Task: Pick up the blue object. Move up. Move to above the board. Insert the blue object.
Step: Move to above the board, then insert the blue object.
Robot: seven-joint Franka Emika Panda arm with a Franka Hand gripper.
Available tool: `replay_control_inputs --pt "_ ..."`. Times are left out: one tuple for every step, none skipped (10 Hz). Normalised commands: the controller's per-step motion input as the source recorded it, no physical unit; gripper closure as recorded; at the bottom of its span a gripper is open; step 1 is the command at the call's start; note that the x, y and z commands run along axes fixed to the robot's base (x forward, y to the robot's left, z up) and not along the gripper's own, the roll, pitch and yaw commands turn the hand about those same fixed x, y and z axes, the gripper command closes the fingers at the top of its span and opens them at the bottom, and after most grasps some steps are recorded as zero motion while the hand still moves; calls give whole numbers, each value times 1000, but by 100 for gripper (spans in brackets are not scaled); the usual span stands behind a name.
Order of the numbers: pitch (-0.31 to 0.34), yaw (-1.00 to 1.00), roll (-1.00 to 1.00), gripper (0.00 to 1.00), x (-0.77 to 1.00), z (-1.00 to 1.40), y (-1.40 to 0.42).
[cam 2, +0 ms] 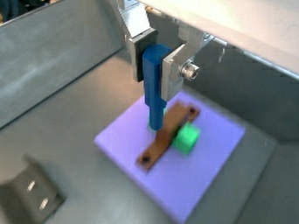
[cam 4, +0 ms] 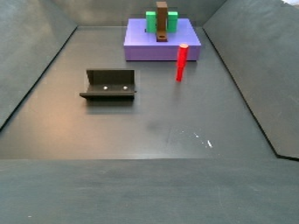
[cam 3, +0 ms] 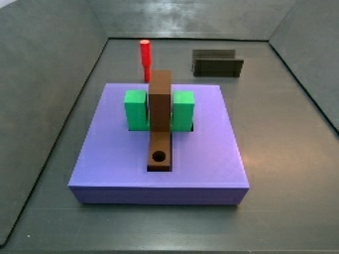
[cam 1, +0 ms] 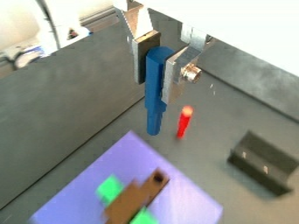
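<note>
In both wrist views my gripper (cam 1: 156,92) (cam 2: 155,87) is shut on the blue object (cam 1: 153,114) (cam 2: 153,109), a blue peg hanging straight down between the silver fingers, well above the floor. The board, a brown bar (cam 1: 135,199) (cam 2: 167,136) (cam 3: 161,119) (cam 4: 163,22), lies on the lavender slab between two green blocks (cam 3: 137,109); it has a round hole (cam 3: 159,157) near each end. In a wrist view the peg's lower end lines up over the bar. Neither gripper nor blue peg shows in the side views.
A thin red peg (cam 1: 184,122) (cam 3: 145,60) (cam 4: 181,61) stands upright on the floor beside the lavender slab (cam 2: 211,166) (cam 3: 199,164) (cam 4: 146,48). The fixture (cam 1: 263,160) (cam 2: 30,197) (cam 3: 217,63) (cam 4: 108,85) stands farther off. Grey walls enclose the floor.
</note>
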Motion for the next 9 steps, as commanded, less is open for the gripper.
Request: replay_control_inputs --pt "220 13 16 100 411 215 -695" --pt "110 12 50 100 156 93 -265" --pt "0 0 0 100 86 0 0" --pt "-29 71 59 100 0 -266 -663" --pt "-64 171 74 100 0 -357 -909" --pt "-51 77 199 100 0 -369 -917" --pt "-16 0 364 100 0 -540 -911" --pt "0 0 297 100 169 -700 -843" --pt "0 0 166 100 140 -923 -906"
